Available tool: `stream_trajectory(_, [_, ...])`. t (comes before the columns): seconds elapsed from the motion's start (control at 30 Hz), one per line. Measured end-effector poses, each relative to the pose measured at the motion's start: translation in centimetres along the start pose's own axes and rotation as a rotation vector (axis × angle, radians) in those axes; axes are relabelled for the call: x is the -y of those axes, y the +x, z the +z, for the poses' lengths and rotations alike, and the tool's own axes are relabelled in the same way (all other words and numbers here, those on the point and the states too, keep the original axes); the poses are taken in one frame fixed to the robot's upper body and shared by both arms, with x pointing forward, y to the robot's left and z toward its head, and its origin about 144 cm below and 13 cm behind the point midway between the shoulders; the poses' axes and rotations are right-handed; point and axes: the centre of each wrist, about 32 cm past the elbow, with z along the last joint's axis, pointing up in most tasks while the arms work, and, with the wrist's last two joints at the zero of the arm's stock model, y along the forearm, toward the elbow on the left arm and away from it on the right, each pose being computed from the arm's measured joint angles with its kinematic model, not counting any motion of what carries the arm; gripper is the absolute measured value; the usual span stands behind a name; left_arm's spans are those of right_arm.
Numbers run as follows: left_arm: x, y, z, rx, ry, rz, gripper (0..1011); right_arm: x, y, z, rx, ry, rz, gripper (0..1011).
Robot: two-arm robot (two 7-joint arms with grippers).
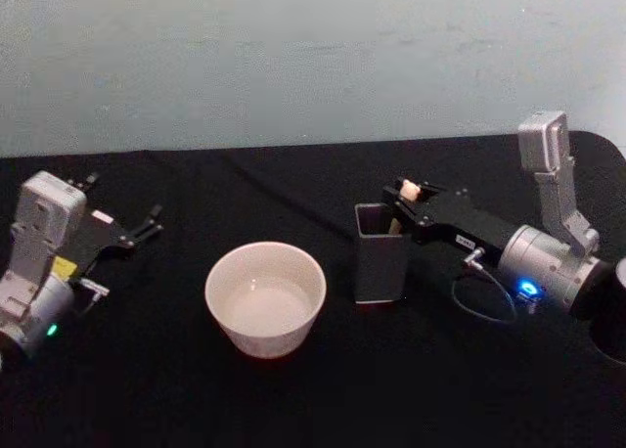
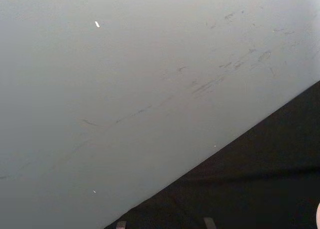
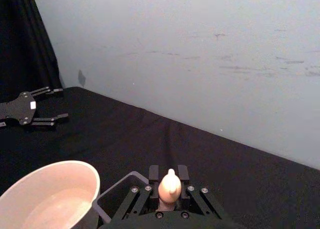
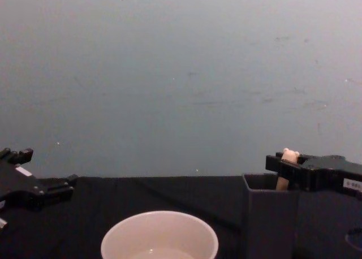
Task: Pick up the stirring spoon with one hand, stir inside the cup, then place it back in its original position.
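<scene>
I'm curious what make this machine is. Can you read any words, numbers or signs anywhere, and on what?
Nothing is readable.
White label on the right gripper: dark marks, too small to read.
White tag on the left gripper: too blurred to read.
Yellow sticker on the left arm: too small to read.
Cup, holder: no writing.

Table [image 1: 293,409]: black cloth over the whole top.
Cup [image 1: 265,296]: stands on the cloth, between left gripper [image 1: 147,223] and right gripper [image 1: 403,205].
Holder [image 1: 380,267]: upright on the cloth, right under right gripper.
</scene>
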Motion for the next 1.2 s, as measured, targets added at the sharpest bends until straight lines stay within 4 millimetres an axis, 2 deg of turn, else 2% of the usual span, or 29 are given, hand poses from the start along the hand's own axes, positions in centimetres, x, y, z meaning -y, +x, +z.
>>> stream_trajectory(0.47, [0.0, 0.0, 0.0, 0.0, 0.0, 0.0, 1001, -0.3, -0.4, 0.8, 0.035, 0.016, 0.026, 215])
stream_trajectory(1.2, [0.0, 0.0, 0.0, 0.0, 0.0, 0.0, 1001, 0.0, -0.4, 5.1, 0.174, 0.132, 0.073, 214])
